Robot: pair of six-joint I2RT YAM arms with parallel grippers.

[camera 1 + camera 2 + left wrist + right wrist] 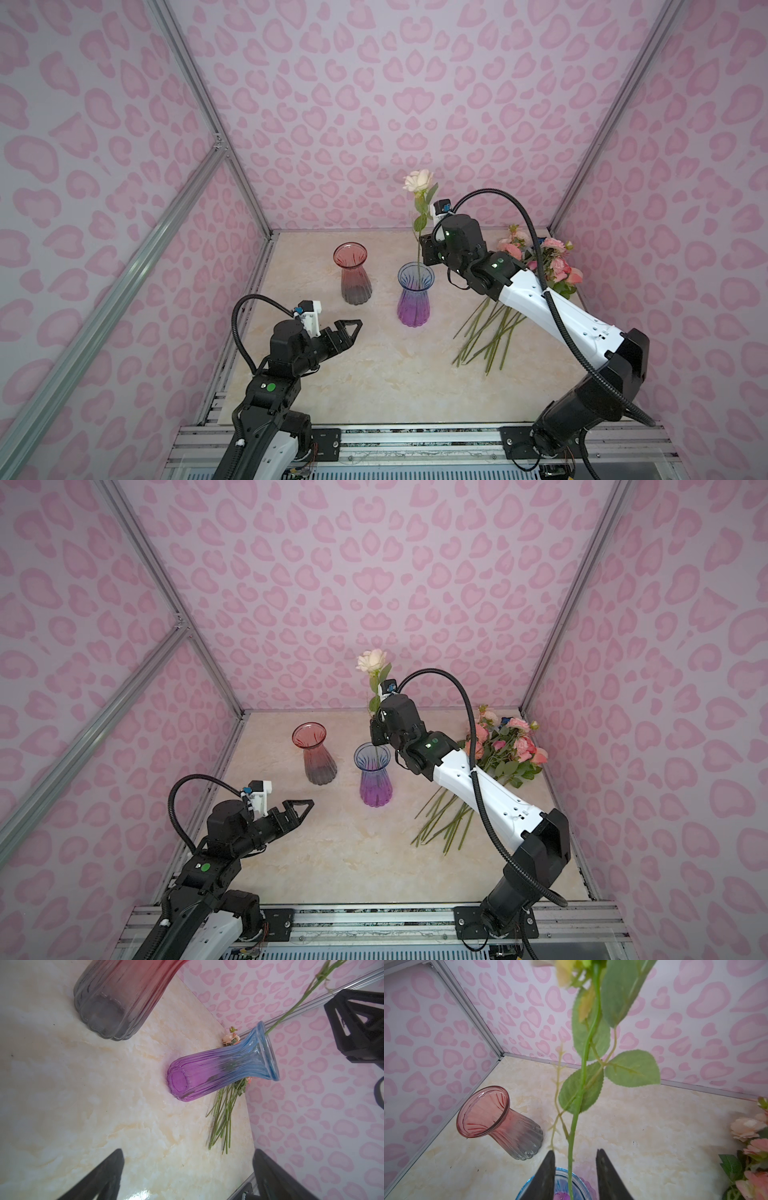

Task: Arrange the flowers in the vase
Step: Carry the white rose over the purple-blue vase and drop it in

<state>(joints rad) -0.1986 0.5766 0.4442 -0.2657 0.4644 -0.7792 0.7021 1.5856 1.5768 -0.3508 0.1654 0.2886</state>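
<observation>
Cream rose [417, 180] [371, 660] stands nearly upright, lower stem down inside the blue-to-purple vase [413, 299] [375, 779], head and leaves well above the rim; the stem leaves the mouth on a slight lean in the left wrist view [291, 1009]. Right gripper [575, 1151] sits just above the vase rim [580, 1183], jaws parted a little with the stem [583, 1076] passing between them; a gap shows on each side of the stem, so nothing is clamped. In both top views the same gripper [428, 249] [376, 731] is level with the stem's middle, above the vase. Remaining bunch of roses [552, 266] [507, 746] lies flat to the right of the vase, pink and peach heads toward the back wall, bare stem ends [222, 1118] fanned toward the front. Red-to-grey vase [352, 276] [314, 756] [500, 1126] stands upright and empty, near the blue-to-purple vase, to its left and slightly further back, not touching. Left gripper [353, 328] [305, 806] [188, 1153] hangs over the marble-patterned tabletop [374, 374] to the front left of the vase, apart from it, jaws spread wide, holding nothing
</observation>
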